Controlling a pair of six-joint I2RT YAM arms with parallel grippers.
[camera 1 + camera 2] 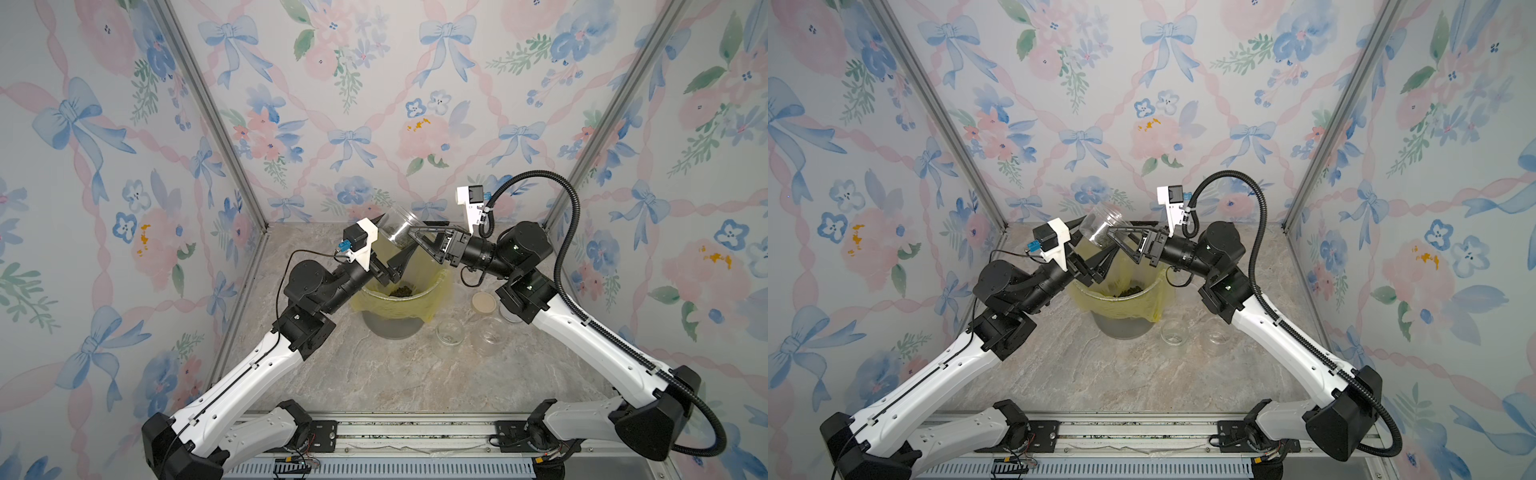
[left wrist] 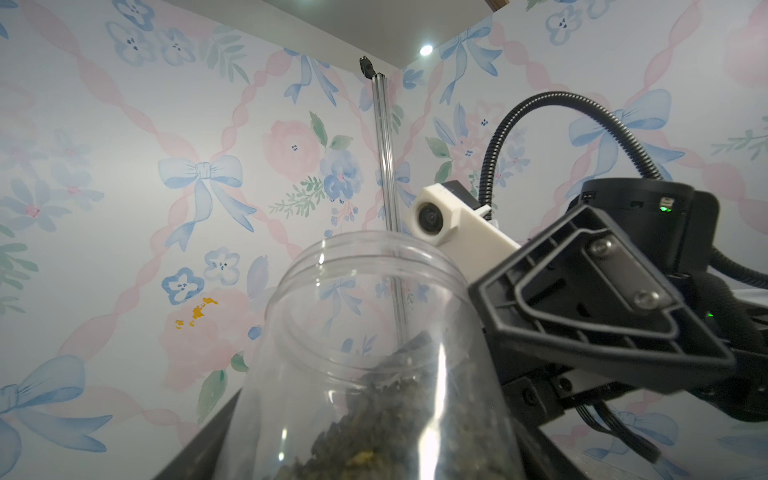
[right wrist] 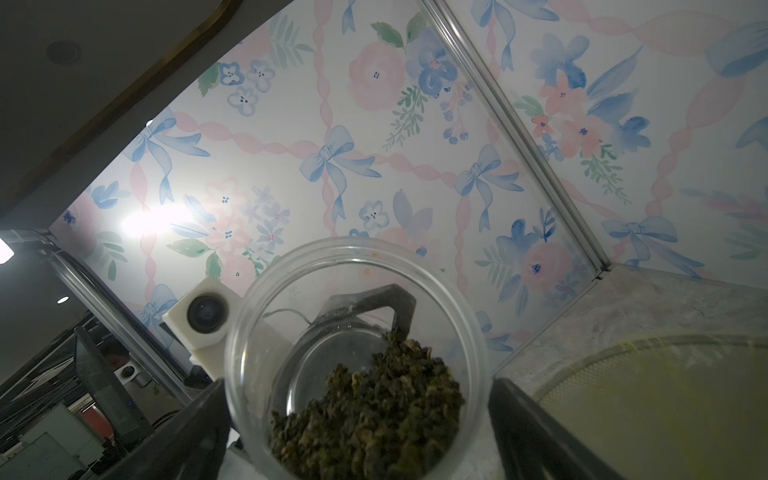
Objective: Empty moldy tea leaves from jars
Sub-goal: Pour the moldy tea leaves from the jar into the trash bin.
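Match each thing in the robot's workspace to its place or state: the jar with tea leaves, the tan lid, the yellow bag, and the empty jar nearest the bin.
Things
1. jar with tea leaves
2. tan lid
3. yellow bag
4. empty jar nearest the bin

States
A. standing upright on the table
B. held tilted in the air
C. lying flat on the table
D. lining the bin, folded over its rim

Pairs: 1-B, 2-C, 3-D, 4-A
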